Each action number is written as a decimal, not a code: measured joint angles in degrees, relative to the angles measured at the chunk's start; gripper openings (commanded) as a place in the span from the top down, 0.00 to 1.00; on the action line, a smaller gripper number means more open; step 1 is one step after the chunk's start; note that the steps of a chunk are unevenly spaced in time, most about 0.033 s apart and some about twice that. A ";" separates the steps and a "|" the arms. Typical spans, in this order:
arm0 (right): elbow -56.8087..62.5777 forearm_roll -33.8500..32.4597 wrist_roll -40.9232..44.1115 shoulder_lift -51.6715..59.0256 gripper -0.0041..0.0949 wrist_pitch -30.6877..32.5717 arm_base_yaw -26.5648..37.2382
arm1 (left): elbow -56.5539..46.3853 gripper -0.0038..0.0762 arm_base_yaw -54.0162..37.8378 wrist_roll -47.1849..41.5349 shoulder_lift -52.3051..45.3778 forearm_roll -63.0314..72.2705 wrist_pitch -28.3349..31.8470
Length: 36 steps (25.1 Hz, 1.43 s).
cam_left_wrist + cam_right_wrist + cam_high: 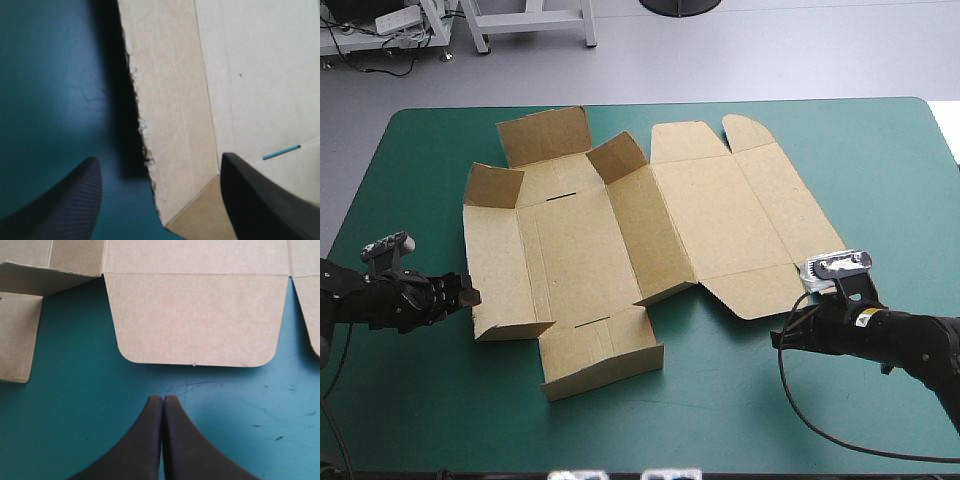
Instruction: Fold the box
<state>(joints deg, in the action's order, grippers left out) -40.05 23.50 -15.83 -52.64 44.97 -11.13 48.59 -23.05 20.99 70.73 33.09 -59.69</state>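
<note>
The brown box [620, 230] lies opened out in the middle of the table, several flaps on its left half partly raised and its lid flat to the right. My left gripper [467, 293] is at the box's near left corner. In the left wrist view this gripper [160, 197] is open, and the ragged edge of the box's left wall [170, 115] stands between its fingers. My right gripper [778, 340] is held above the cover just short of the lid's rounded flap [758, 293]. Seen from the right wrist, the gripper [163, 400] is shut and that flap [197, 320] lies ahead, apart from it.
The teal-green cover [720, 420] shows as a broad bare band between the box and the table's front edge. Narrower bare strips run along the left and right edges. A raised side wall of the box [17, 337] stands ahead and to one side of my right gripper.
</note>
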 measured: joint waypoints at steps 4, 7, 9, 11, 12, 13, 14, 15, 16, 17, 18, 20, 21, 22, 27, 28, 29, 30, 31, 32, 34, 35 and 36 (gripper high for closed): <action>0.00 0.00 0.00 0.00 0.96 0.00 0.00 | -1.01 0.34 0.00 4.25 5.81 3.61 2.06; 0.00 0.00 0.04 0.00 0.96 -0.06 0.00 | -1.05 0.34 0.00 9.03 10.32 8.70 2.80; 0.00 0.00 0.19 0.00 0.96 -0.17 0.00 | -1.05 0.34 0.00 10.27 12.66 9.49 3.06; 0.00 0.11 0.42 0.00 0.96 -0.17 0.00 | -1.05 0.34 0.00 11.98 13.59 11.10 2.99; 0.00 0.11 0.49 0.00 0.96 -0.17 0.00 | -1.05 0.34 0.00 12.87 13.93 12.27 2.71; 0.00 0.17 0.61 0.00 0.96 -0.17 0.00 | -1.05 0.34 0.00 13.66 14.10 13.41 2.52; 0.00 0.32 0.89 0.00 0.96 -0.23 0.00 | -1.05 0.34 0.00 14.49 14.17 14.71 2.22; 0.00 0.36 0.95 0.00 0.96 -0.23 0.00 | -1.05 0.34 0.00 14.75 14.17 15.02 2.11; 0.00 0.49 0.95 -0.05 0.96 -0.23 0.00 | -1.05 0.34 0.00 14.80 14.23 15.21 1.96; 0.00 0.58 1.07 -0.02 0.96 -0.27 0.00 | -1.05 0.34 0.00 14.80 14.38 15.34 1.81; 0.00 0.63 1.07 -0.02 0.96 -0.27 0.00 | -1.05 0.34 0.06 14.80 14.62 15.55 1.48; 0.00 0.69 1.11 -0.02 0.96 -0.40 0.00 | -1.05 0.34 0.41 14.80 15.21 15.70 1.02; 0.00 0.69 1.11 -0.02 0.96 -0.42 0.00 | -1.05 0.34 0.90 15.00 15.70 15.70 0.78; 0.00 0.69 1.11 -0.02 0.96 -0.42 0.00 | -1.05 0.34 1.33 15.06 16.02 15.70 0.61; 0.00 0.75 1.11 -0.06 0.96 -0.42 0.00 | -1.05 0.34 3.01 15.63 16.96 15.70 -0.37; 0.00 0.75 1.11 -0.06 0.96 -0.42 0.00 | -1.05 0.34 3.01 15.68 16.96 15.70 -0.30; 0.00 0.75 1.11 -0.06 0.96 -0.42 0.00 | -1.05 0.35 3.01 15.68 16.96 15.70 -0.07; 0.00 0.75 1.17 -0.06 0.96 -0.42 0.00 | -1.05 0.36 3.01 15.68 16.96 15.70 0.15; 0.00 0.75 1.17 -0.06 0.96 -0.42 0.00 | -1.05 0.37 3.01 15.68 16.96 15.70 0.31; 0.00 0.75 1.31 -0.06 0.96 -0.42 0.00 | -1.05 0.40 3.01 15.68 16.96 15.70 0.44; 0.00 0.75 1.51 -0.06 0.96 -0.42 0.00 | -1.05 0.47 3.01 15.68 16.96 15.70 0.49; 0.00 0.75 1.51 -0.06 0.96 -0.42 0.00 | -1.05 0.50 3.01 15.68 16.96 15.70 0.49; 0.00 0.75 1.51 -0.06 0.96 -0.42 0.00 | -1.05 0.55 3.01 15.83 16.96 15.79 0.49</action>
<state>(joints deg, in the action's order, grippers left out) -40.05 24.25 -14.32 -52.70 44.55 -11.13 47.55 -20.04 36.81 87.69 48.87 -59.19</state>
